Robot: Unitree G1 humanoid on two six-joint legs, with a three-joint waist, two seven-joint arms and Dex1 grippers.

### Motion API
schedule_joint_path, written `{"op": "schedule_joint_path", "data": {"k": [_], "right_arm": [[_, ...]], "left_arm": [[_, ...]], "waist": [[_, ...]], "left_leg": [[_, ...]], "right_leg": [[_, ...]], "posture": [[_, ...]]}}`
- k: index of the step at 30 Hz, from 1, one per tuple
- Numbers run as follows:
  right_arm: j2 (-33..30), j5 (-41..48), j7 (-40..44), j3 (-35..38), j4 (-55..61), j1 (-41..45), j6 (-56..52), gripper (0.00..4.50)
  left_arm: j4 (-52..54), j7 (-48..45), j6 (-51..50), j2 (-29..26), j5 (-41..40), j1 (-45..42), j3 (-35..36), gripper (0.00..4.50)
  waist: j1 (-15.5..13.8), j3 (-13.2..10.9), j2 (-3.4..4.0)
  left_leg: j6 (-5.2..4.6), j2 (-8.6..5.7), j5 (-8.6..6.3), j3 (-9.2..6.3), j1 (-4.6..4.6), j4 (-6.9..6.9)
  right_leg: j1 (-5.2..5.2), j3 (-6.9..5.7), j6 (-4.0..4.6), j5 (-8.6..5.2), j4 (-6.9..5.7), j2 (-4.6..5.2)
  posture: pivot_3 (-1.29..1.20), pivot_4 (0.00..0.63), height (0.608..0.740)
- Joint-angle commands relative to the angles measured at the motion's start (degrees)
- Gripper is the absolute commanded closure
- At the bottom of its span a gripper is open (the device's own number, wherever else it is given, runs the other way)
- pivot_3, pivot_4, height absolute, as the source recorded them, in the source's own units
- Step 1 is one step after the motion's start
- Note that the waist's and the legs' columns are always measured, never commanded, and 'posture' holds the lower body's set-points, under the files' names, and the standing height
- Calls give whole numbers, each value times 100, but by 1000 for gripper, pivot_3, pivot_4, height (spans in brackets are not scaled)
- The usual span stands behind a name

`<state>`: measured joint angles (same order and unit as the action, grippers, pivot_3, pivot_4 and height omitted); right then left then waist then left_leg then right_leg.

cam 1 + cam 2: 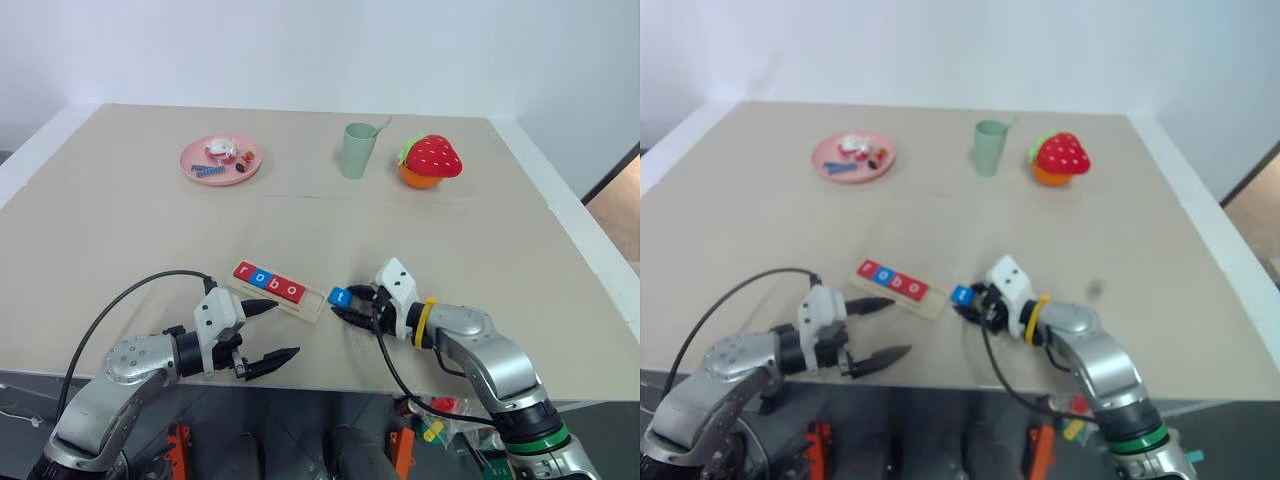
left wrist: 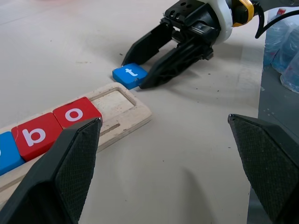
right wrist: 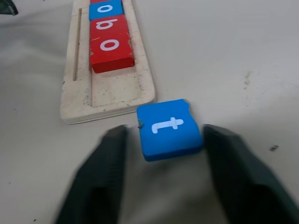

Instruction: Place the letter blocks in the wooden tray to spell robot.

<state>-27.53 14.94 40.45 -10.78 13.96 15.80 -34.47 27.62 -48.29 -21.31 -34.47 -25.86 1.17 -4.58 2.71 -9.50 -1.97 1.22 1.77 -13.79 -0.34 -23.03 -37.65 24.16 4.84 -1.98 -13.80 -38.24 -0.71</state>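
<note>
The wooden tray (image 1: 312, 305) lies near the table's front edge. In its groove sit a red r (image 1: 246, 271), a blue o (image 1: 260, 277), a red b (image 1: 277, 284) and a red o (image 1: 293, 291). The right end slot (image 2: 117, 100) is bare. A blue t block (image 3: 170, 128) lies flat on the table just beyond that end. My right gripper (image 3: 166, 133) is open and straddles the t, with a narrow gap showing on one side. My left gripper (image 1: 286, 328) stands wide open in front of the tray, holding nothing.
At the back of the table are a pink plate (image 1: 250, 155) with small bits, a green cup (image 1: 356, 150) and a strawberry toy (image 1: 432, 160). The table's front edge runs just under both grippers. Plastic bottles (image 2: 282, 42) lie below, beyond that edge.
</note>
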Motion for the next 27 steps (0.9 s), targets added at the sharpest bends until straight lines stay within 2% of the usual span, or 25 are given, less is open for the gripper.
{"op": "schedule_joint_path", "data": {"k": [1, 7, 11, 17, 27], "right_arm": [[44, -13, -87, 74, 110, -22, 109, 3283], [107, -159, -552, 285, 342, -158, 114, 3296], [174, -23, -889, 509, 893, -261, -216, 3296], [176, 379, -539, 265, 1205, 139, -659, 3296], [136, 166, 26, -541, 446, 944, -554, 3296]], "left_arm": [[211, 29, 26, 15, -28, 0, 11, 0], [222, 148, -9, 48, -51, 7, 64, 0], [237, 188, -53, 48, -74, 2, 68, 0], [215, 181, -114, 25, -120, -10, 91, 0], [117, 207, -148, 35, -155, -129, 136, 0]], "waist": [[0, 0, 0], [-1, 0, 0], [-2, 0, 0], [5, 0, 1], [1, 0, 0]], "left_leg": [[0, 0, 0, 0, 0, 0], [0, -1, 0, 0, 0, 0], [0, -1, 0, 1, -1, 0], [0, 2, 0, 0, 0, 0], [-3, 0, 2, 0, -1, 0]], "right_leg": [[0, 0, 0, 0, 0, 0], [-1, 0, 0, 1, 0, 0], [0, 2, 0, 0, 0, 1], [2, 0, 2, 1, -1, -2], [1, -1, 3, 2, 0, 0]], "posture": [[0, 150, 740], [0, 150, 740], [0, 150, 740], [0, 150, 740], [0, 150, 740]]}}
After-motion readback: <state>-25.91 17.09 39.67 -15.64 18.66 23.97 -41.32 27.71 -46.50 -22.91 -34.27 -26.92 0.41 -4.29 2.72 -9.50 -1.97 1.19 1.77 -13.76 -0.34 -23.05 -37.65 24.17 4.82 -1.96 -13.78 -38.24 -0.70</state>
